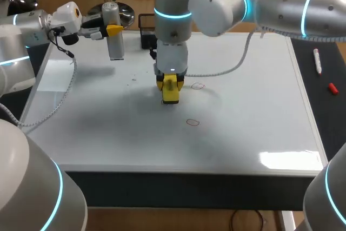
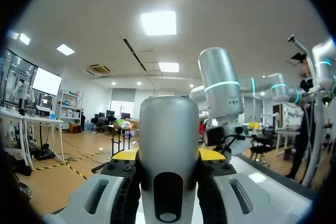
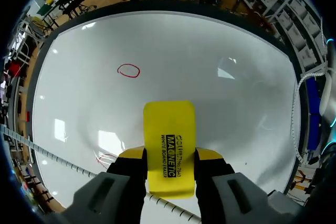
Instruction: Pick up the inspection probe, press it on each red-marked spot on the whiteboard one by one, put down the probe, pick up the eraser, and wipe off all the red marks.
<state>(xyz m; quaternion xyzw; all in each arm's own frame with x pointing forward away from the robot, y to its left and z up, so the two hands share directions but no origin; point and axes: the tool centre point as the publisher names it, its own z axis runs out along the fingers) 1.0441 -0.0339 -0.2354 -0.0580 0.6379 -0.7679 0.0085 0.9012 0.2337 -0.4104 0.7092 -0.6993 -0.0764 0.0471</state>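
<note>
The grey cylindrical probe stands upright over the whiteboard's far left corner, and my left gripper is shut on it. In the left wrist view the probe fills the gap of the left gripper. My right arm comes in from the right and reaches to the board's middle. Its gripper points down, shut on the yellow eraser, whose lower face is at the board. Two red ovals lie near it, one red mark just right and another red mark nearer the front. In the right wrist view, one red oval lies ahead of the eraser and red scribbles lie beside the right gripper.
A black holder sits at the board's back edge behind my right gripper. The right arm's white cable trails over the board. A marker pen and a red cap lie on the dark strip right of the board.
</note>
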